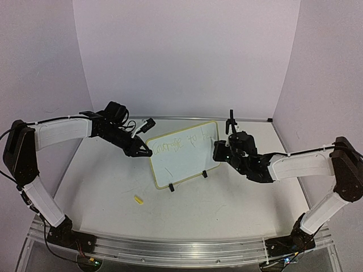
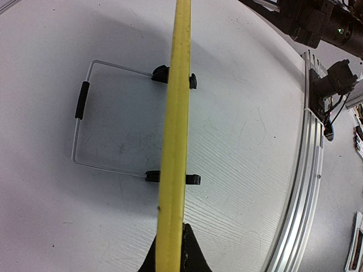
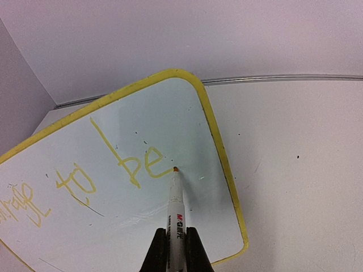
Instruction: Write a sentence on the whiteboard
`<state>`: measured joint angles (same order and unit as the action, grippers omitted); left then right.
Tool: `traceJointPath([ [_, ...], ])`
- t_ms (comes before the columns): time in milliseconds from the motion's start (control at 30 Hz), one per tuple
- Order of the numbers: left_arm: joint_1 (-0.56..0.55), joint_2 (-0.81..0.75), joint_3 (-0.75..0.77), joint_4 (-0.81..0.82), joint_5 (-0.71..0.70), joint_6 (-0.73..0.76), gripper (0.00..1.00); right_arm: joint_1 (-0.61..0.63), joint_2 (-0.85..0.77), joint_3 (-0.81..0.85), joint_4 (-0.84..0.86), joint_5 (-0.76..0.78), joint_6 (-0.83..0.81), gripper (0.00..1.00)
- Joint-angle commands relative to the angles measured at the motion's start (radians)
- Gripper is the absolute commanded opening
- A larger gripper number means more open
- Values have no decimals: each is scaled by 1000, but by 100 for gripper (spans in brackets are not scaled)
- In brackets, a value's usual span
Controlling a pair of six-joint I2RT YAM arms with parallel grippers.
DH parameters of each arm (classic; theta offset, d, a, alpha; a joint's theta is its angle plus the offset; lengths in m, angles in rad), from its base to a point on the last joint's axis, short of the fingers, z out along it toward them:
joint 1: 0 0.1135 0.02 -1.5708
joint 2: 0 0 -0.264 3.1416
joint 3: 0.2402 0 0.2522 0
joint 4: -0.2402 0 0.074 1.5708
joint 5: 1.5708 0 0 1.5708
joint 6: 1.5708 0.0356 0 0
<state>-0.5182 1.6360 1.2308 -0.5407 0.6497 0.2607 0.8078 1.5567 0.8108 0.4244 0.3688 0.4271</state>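
Note:
The whiteboard [image 1: 182, 154] with a pale yellow frame stands tilted on two black clip feet [image 1: 204, 174] mid-table. Yellow writing [image 1: 170, 145] runs across its upper face; in the right wrist view it ends in "to be" [image 3: 139, 164]. My left gripper [image 1: 142, 151] is shut on the board's left edge, seen edge-on as a yellow strip [image 2: 174, 141]. My right gripper [image 3: 177, 246] is shut on a white marker [image 3: 176, 221], whose orange tip [image 3: 175, 169] touches the board [image 3: 187, 124] just right of the "e".
A small yellow cap [image 1: 138, 199] lies on the table in front of the board's left foot. A wire stand [image 2: 82, 113] props the board from behind. A metal rail [image 1: 170, 246] runs along the near table edge.

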Motion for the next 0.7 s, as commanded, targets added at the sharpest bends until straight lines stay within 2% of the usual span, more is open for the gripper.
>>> traceJointPath([
  [0,3,10,9,-36,-129,50,0,-1,16,23,0,18,-2,0],
  [367,3,18,10,-35,-135,45,0,-1,-154,-37,-83,-65,8,0],
  [533,-1,18,12,-35,-137,42,0,0,-239,-78,-99,-226,-13,0],
  [667,-8,19,13,-36,-140,43,0,28,-245,-84,-71,-400,-41,0],
])
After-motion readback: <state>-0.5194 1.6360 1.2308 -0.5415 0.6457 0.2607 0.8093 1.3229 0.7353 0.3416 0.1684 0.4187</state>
